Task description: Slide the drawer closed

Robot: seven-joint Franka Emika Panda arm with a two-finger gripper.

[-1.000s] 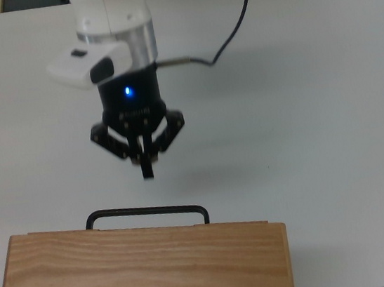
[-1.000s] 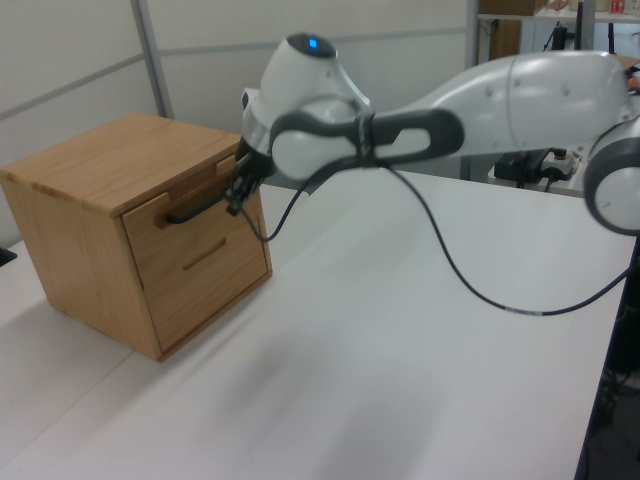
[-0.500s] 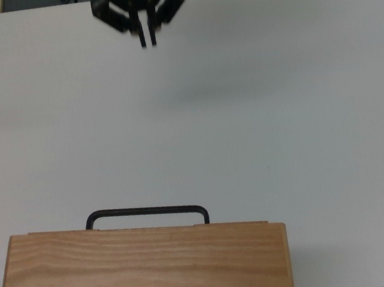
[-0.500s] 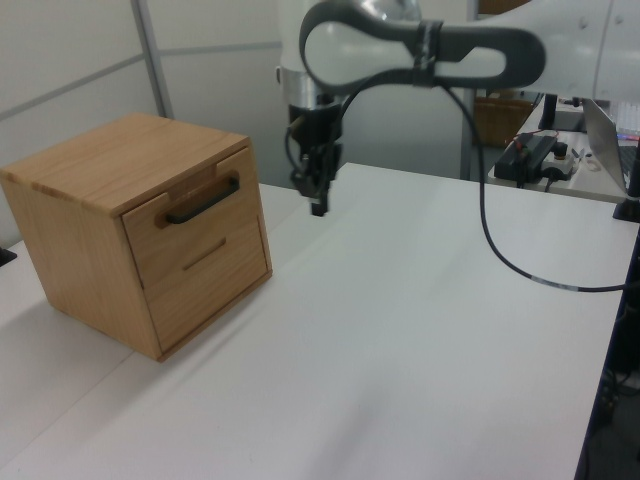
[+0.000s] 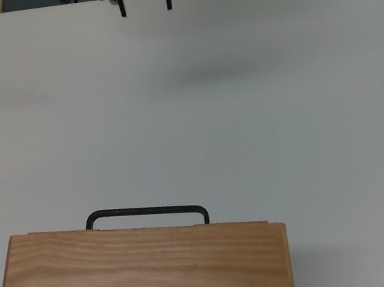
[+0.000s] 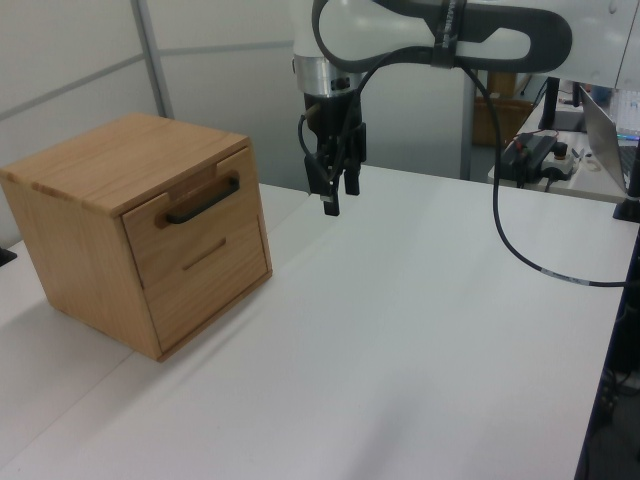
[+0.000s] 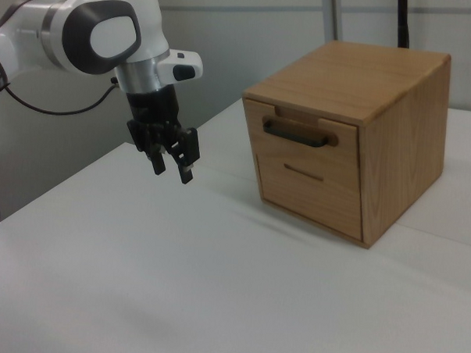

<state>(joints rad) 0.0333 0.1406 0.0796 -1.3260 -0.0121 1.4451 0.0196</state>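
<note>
Since the earlier frames the arm (image 6: 440,30) had drawn back from the cabinet front, and the claw (image 6: 337,200), then pinched together near the handle, now hung with its fingers spread apart and nothing between them. The white surface (image 6: 420,340) carried the wooden cabinet (image 6: 95,175), which sat close to the left view's left edge of the surface; in the right view the cabinet (image 7: 379,112) stood toward the right view's far right side of the surface (image 7: 176,275), and in the top view its grained top (image 5: 141,270) lay against the top view's bottom edge. The arm (image 7: 93,29) reached in from the right view's left, with a black cable (image 6: 510,230) drooping from it over the surface in the left view. The drawer (image 7: 304,136) sat in the upper part of the cabinet front, its panel level with the front, and a second drawer front (image 7: 309,187) lay below it. The black bar handle (image 5: 147,213) stuck out past the cabinet top's edge in the top view, and showed as a dark bar (image 6: 203,200) on the drawer (image 6: 190,205) in the left view. The claw (image 7: 171,162) hovered above the surface, well apart from the handle (image 7: 296,134); in the top view only its two fingertips (image 5: 123,11) showed, at the top view's far edge of the surface (image 5: 244,108).
</note>
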